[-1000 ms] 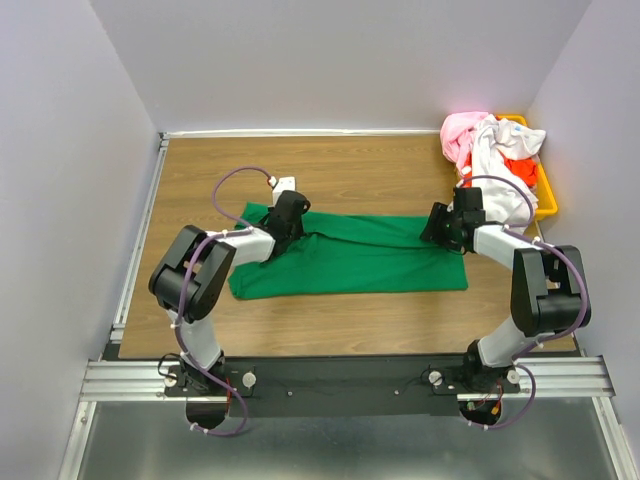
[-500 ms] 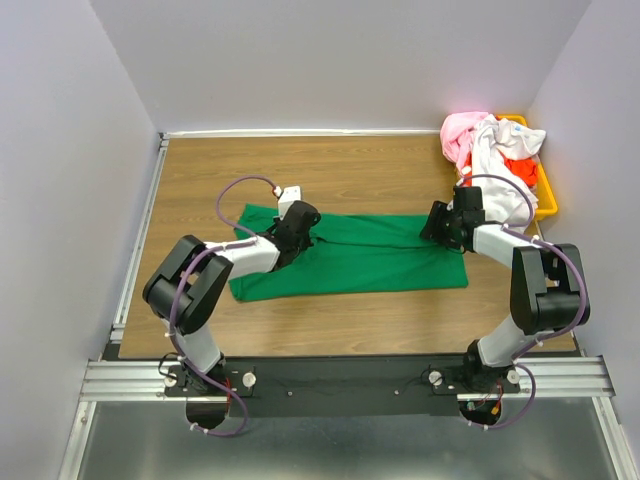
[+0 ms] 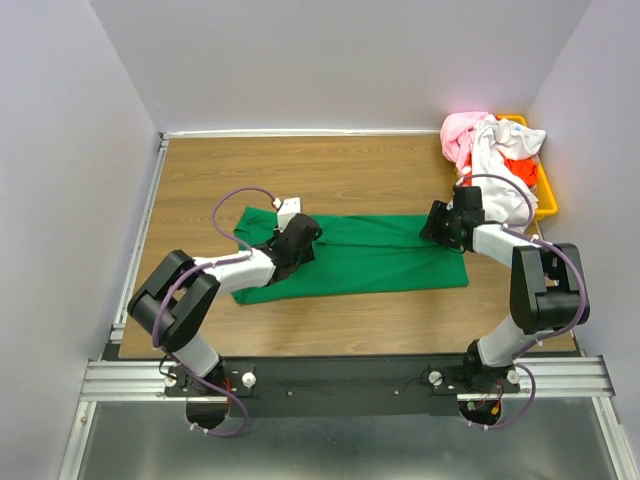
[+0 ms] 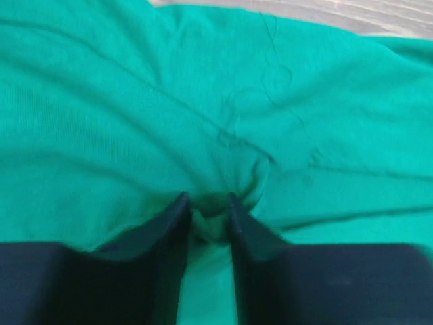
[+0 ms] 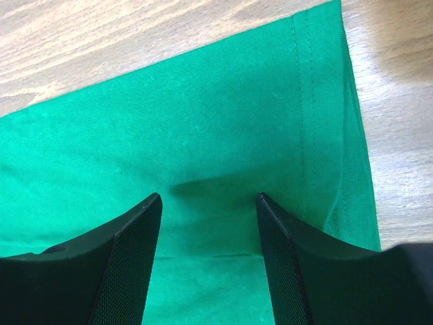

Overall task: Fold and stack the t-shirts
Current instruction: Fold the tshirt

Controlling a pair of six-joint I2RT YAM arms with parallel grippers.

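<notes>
So the brown wooden surface has one plain bright green cloth t-shirt lying across its middle. Its long axis runs from left edge to right edge, with a stitched hem at the right end; can't tell where the neck is. It looks like a long band already, so I'd guess the crosswise folds are left. The heap of pink, white and orange-red t-shirts sits unfolded in the yellow-orange plastic bin at the far right corner, no stack yet. The left end effector is opening, letting go of a pucker of green cloth. The right end effector is spread wide over the hem end, gripping nothing.
</notes>
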